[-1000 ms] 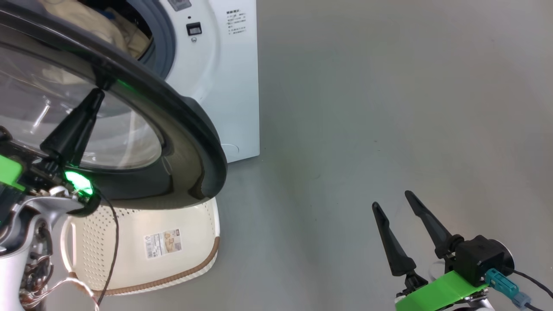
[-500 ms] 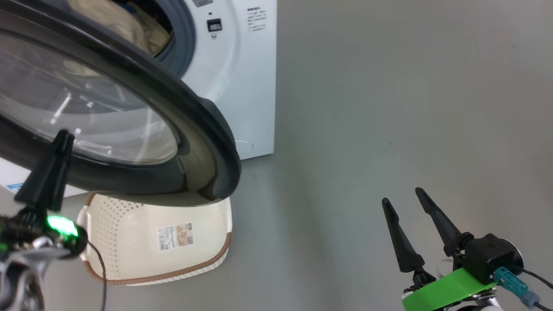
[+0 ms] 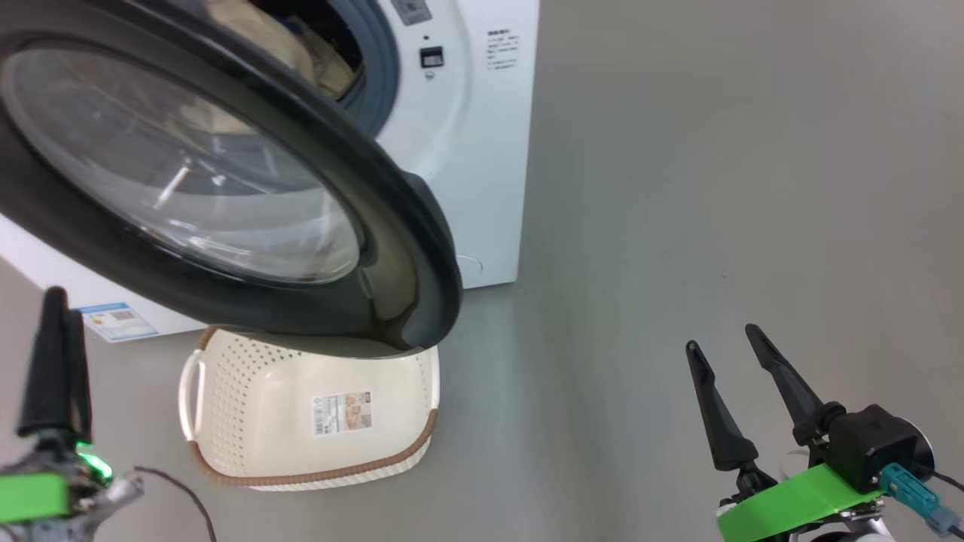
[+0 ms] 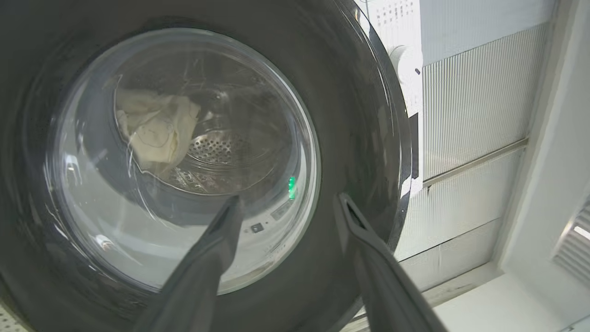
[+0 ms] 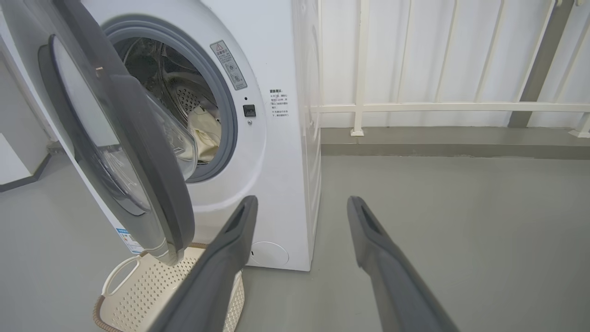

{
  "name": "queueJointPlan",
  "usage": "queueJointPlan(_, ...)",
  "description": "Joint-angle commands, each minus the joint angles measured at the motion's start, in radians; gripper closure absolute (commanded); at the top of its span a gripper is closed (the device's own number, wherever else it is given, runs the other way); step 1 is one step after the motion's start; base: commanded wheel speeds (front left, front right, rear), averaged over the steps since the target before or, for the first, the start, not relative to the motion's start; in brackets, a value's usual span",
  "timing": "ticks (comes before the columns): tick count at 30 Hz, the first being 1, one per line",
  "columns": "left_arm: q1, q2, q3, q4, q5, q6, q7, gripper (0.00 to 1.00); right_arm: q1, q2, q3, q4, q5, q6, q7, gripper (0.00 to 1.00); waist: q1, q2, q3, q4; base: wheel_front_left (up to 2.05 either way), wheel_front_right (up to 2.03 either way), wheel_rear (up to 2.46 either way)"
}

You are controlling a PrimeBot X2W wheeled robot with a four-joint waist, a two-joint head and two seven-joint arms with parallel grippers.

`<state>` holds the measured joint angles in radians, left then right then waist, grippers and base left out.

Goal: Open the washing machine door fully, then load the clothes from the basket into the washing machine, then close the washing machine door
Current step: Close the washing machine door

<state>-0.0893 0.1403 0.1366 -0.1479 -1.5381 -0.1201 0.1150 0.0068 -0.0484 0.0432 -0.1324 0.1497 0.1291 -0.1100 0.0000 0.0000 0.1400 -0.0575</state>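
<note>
Glossy round black-rimmed door (image 3: 422, 248) ajar, perforated cream basket (image 3: 248, 391) beneath, left pincer (image 4: 289, 198) and right pincer (image 3: 721, 339) spread, empty

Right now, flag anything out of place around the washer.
Nothing spilled or damaged. One oddity: the basket sits directly beneath the half-open washing machine door, whose lower rim overlaps it; contact is unclear.
</note>
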Motion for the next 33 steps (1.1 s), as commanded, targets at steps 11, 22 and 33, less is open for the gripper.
queueJointPlan(11, 0.129, 0.107, -0.16, -0.1, 0.926, 0.142, -0.293, 0.0, 0.03, -0.002, 0.006, -0.039, -0.023, 0.002, 0.013, 0.0, 0.0, 0.0, -0.053, 0.025, 0.0, 0.0, 0.0)
queueJointPlan(22, 0.221, 0.138, -0.272, -0.03, 1.22, 0.296, -0.265, 0.0, 0.071, -0.002, -0.01, -0.017, -0.047, 0.002, 0.022, 0.0, 0.0, 0.0, -0.107, 0.025, 0.0, 0.0, 0.0)
queueJointPlan(33, 0.252, 0.125, -0.283, 0.001, 1.218, 0.314, -0.273, 0.0, 0.097, -0.002, -0.02, -0.008, -0.061, 0.002, 0.03, 0.0, 0.0, 0.0, -0.141, 0.027, 0.0, 0.0, 0.0)
